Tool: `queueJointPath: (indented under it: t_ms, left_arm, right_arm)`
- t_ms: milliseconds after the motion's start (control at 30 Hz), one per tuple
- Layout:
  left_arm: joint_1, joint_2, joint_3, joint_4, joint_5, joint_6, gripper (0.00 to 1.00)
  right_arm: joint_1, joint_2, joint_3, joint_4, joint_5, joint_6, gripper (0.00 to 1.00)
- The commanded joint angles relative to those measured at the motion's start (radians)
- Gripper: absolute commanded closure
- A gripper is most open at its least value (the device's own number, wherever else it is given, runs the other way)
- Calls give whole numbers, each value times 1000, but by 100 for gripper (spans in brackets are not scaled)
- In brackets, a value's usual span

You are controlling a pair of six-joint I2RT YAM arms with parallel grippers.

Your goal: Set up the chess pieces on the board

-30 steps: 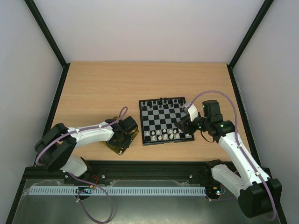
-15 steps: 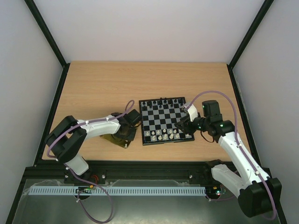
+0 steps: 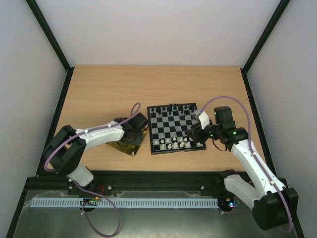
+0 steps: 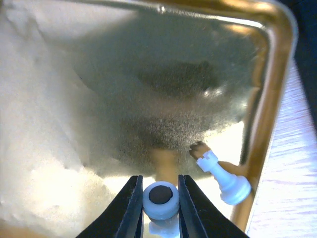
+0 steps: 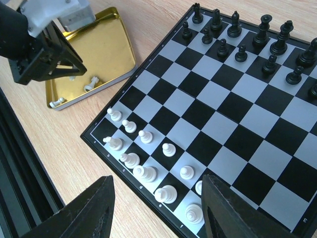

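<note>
My left gripper (image 4: 159,197) is shut on a white chess piece (image 4: 160,201), whose round base with its dark disc faces the camera, low inside the gold tray (image 4: 74,124). A white rook (image 4: 224,177) lies on its side beside it, near the tray's wall. From above, the left gripper (image 3: 133,132) is over the tray's far right part, just left of the board (image 3: 171,124). My right gripper (image 5: 158,203) hangs open over the board's (image 5: 198,89) near edge, above the white pieces (image 5: 143,172) standing there. Black pieces (image 5: 237,44) fill the far rows.
In the right wrist view, the gold tray (image 5: 106,49) lies left of the board with two white pieces (image 5: 91,83) lying loose in it, under the left gripper (image 5: 44,52). Bare wooden table (image 3: 148,89) stretches behind both. Black rails (image 3: 148,174) run along the near edge.
The left gripper has moved toward the tray's far right corner and its jaws have closed on the white piece. The right arm has stayed still.
</note>
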Motion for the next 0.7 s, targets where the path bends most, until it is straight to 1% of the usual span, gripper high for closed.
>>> queueJointPath:
  t_ms: [0,133,367,433,533,667]
  left_arm:
    - [15,-78,7,-26,-7,-8,87]
    - [53,-165,-4,1,94,-90,83]
    - [58,-351,-78,234,283,-311,83]
    - [58,-387,-107,305,323,-389,82]
    - [57,-443,-164,429,372,-491,81]
    - [56,-485,-210,554,414,-584,82]
  right_arm:
    - [0,2,-12,-8,-20,-12,50]
    - [0,-2,-3,3,-31,-4,50]
    - [16,66,84,39,-63,85,51]
    - [29,88,121,61,-64,122,51]
    - [77,130,172,93,-66,175,51]
    - [203,198,237,128,-2,210,52]
